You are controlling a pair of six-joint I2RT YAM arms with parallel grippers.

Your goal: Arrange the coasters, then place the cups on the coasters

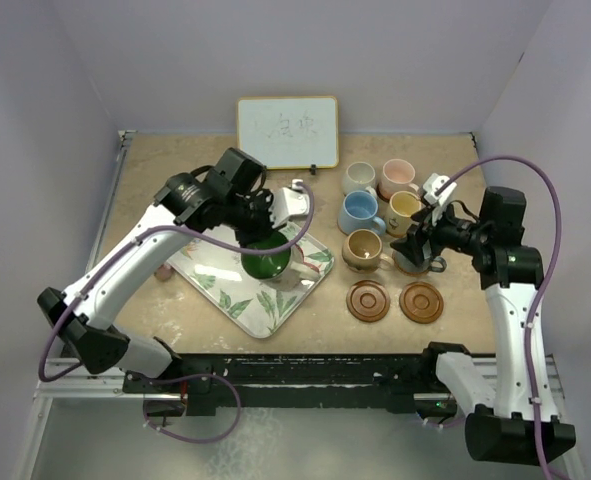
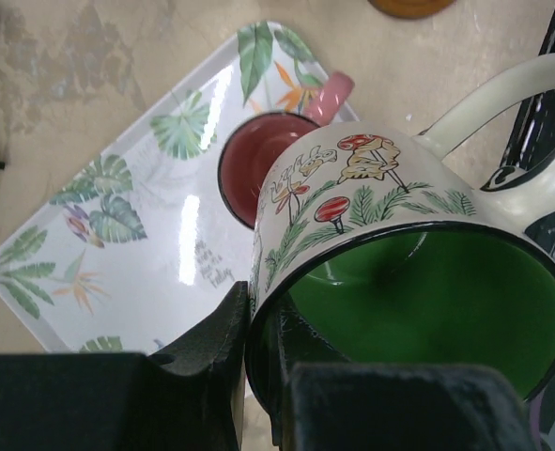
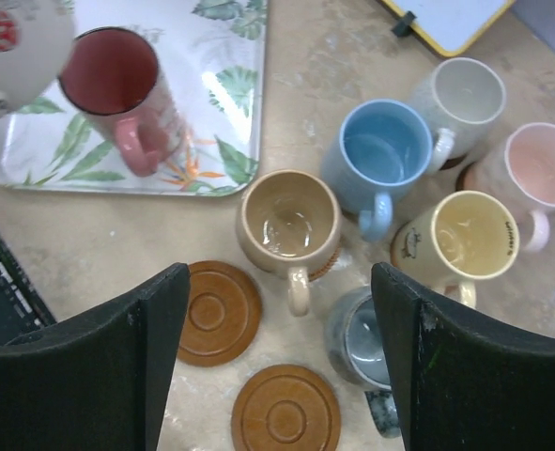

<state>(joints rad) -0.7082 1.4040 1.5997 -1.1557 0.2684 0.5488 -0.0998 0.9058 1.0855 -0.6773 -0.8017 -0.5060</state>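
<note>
- Now the left gripper pinches the green cup by its rim, holding it tilted above the leaf tray, where the red cup stands.
- Right gripper hangs spread wide over the grey-blue cup, beside two bare coasters.

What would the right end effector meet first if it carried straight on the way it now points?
Most likely the dark grey-blue cup, which sits low between the open right end effector's fingers; the tan cup's handle lies close beside, so depth leaves doubt.
</note>
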